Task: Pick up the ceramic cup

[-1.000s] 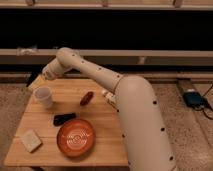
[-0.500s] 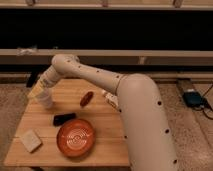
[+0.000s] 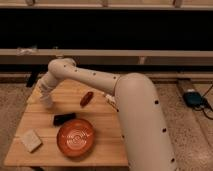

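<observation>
The ceramic cup (image 3: 47, 103) is a small off-white cup standing near the left edge of the wooden table (image 3: 107, 147). Only its lower part shows, because my gripper (image 3: 44, 94) has come down right over it and covers its top. My white arm reaches in from the right, across the table's back. The gripper blends with the cup, so I cannot tell whether it holds the cup.
An orange plate (image 3: 75, 138) sits at the front middle, with a small black object (image 3: 64, 119) just behind it. A reddish-brown object (image 3: 86, 98) lies mid-table. A flat pale block (image 3: 31, 140) lies front left. A blue device (image 3: 192, 97) is on the floor at right.
My gripper has dropped from above and behind the cup down toward it, and now covers most of it. The cup and the other objects have not moved.
</observation>
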Motion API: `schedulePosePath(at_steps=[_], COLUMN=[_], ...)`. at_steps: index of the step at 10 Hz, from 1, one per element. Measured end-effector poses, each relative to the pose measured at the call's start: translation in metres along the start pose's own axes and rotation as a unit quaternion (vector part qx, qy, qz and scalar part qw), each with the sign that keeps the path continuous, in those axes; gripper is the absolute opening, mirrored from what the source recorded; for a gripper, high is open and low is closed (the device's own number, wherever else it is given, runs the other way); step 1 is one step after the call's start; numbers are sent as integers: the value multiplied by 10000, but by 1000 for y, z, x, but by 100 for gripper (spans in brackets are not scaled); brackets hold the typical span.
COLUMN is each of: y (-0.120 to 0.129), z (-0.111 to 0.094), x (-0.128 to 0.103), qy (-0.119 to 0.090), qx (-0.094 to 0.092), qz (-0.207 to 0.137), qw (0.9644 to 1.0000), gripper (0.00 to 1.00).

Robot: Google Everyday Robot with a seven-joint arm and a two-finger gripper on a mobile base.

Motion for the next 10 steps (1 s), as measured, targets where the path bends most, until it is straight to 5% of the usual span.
schedulePosePath(at_steps=[10], y=[17], z=[34], x=[-20], qy=[-352], qx=[-177], qz=[56], qw=[9992], gripper=[80])
